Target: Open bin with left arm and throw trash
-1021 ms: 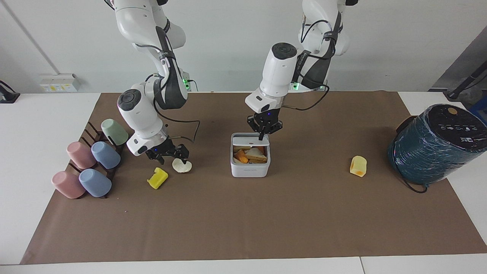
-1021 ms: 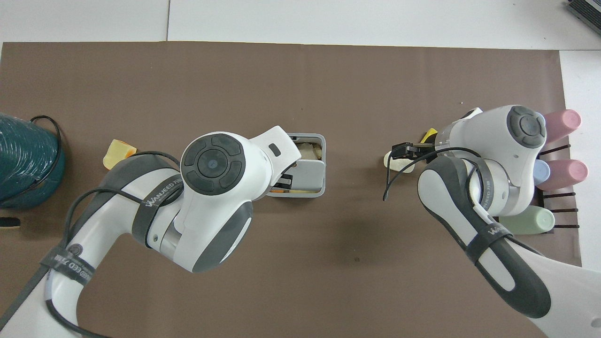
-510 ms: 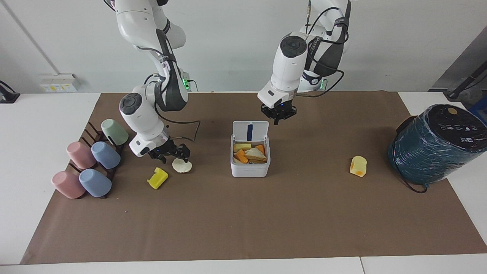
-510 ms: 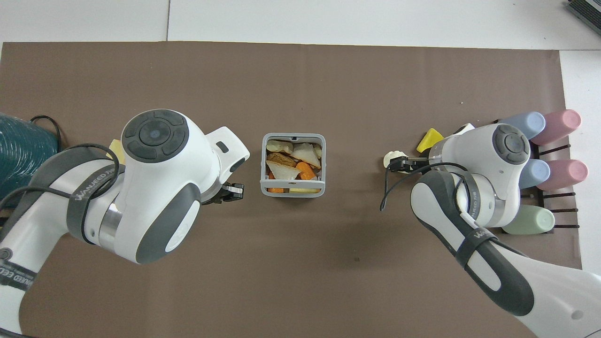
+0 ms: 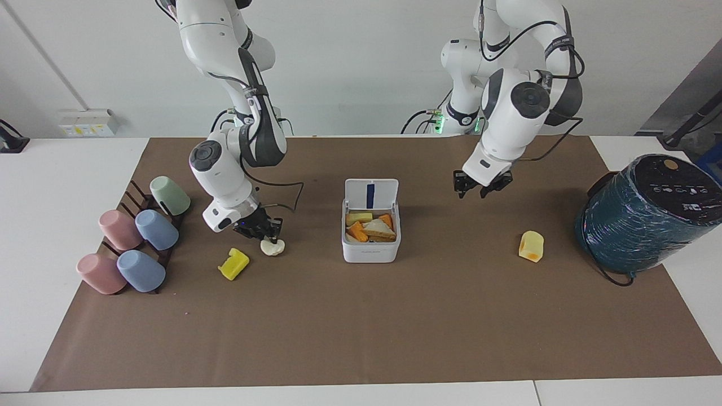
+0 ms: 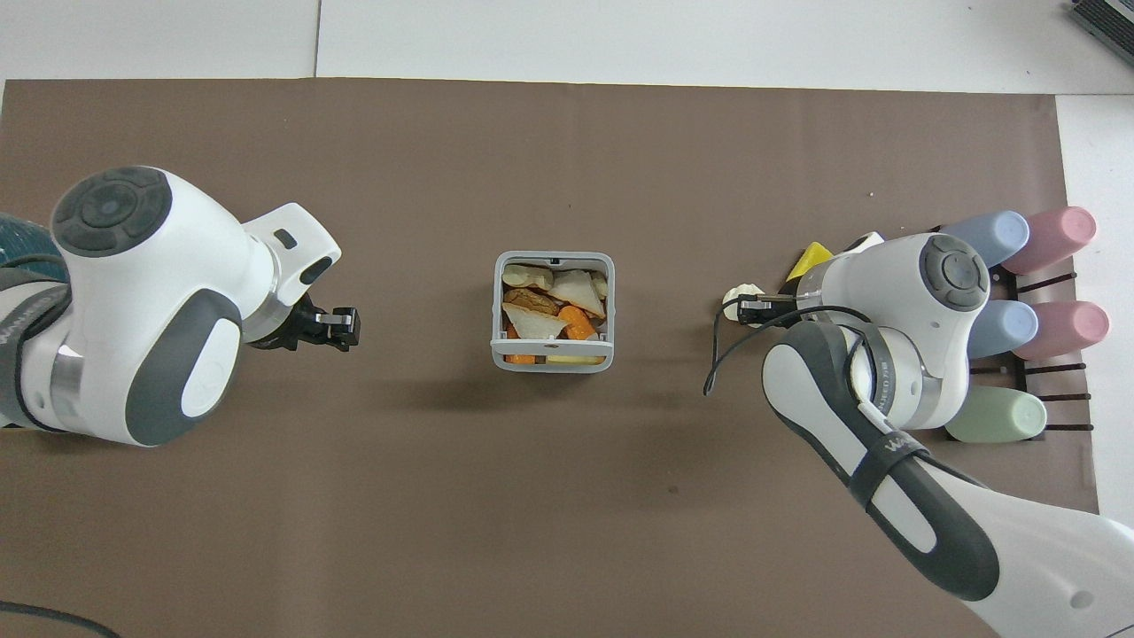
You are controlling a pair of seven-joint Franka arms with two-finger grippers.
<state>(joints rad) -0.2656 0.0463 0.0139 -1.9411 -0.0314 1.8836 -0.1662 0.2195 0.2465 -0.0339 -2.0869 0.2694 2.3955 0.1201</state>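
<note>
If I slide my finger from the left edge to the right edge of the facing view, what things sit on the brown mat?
Pastel cups → bright yellow chunk → cream lump → open bin → pale yellow block → teal wrapped cylinder.

A robotics lab: two white arms [image 5: 237, 84] mounted at a paper-covered table [image 5: 361, 338] before a bare wall.

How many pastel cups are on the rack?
5, all on the dark rack at the right arm's end of the table: green cup nearest the robots, then pink and blue, then pink and blue farthest. None seems hidden.
</note>
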